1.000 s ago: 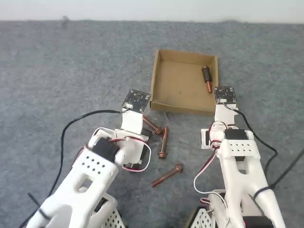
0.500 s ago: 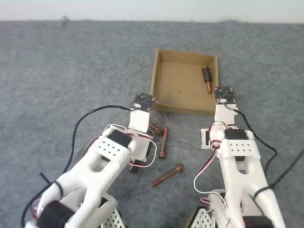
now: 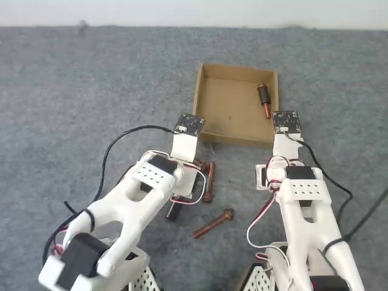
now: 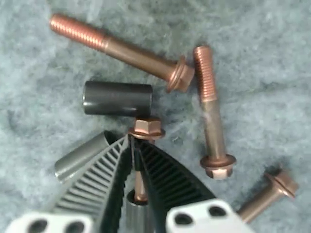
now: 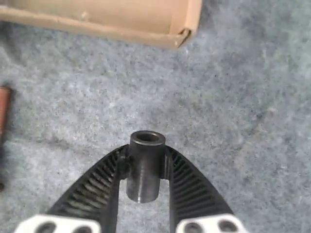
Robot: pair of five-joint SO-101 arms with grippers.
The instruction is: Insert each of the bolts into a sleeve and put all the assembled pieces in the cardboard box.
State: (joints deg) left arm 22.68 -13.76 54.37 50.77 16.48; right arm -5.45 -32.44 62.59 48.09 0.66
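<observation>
Grey felt-covered bench [image 3: 79, 91] carries the work. The cardboard box [image 3: 230, 136] stands at the far side, with one assembled piece [image 3: 265, 100] inside against its right wall.

The left jaws are closed, empty, just above a bolt [image 4: 146, 128]. The shank lies beneath them, and the head projects past their tips. It sits low among loose stock: a dark sleeve [image 4: 118, 98] just beyond the head, a second sleeve [image 4: 80, 155] beside the jaws, and loose bolts [image 4: 210, 107] close by.

The right jaws are clamped around a third sleeve [image 5: 147, 167], open bore facing forward, near the box's front corner.

Assessment: the step in hand is mating the bolt to the held sleeve.
- Grip the bolt and lift it clear of its neighbours first.
- The threaded end appears to point back towards the wrist, so it must be presented to the bore, which probably needs a regrip.
- Align the axes before pushing, and keep the sleeve firmly gripped.
</observation>
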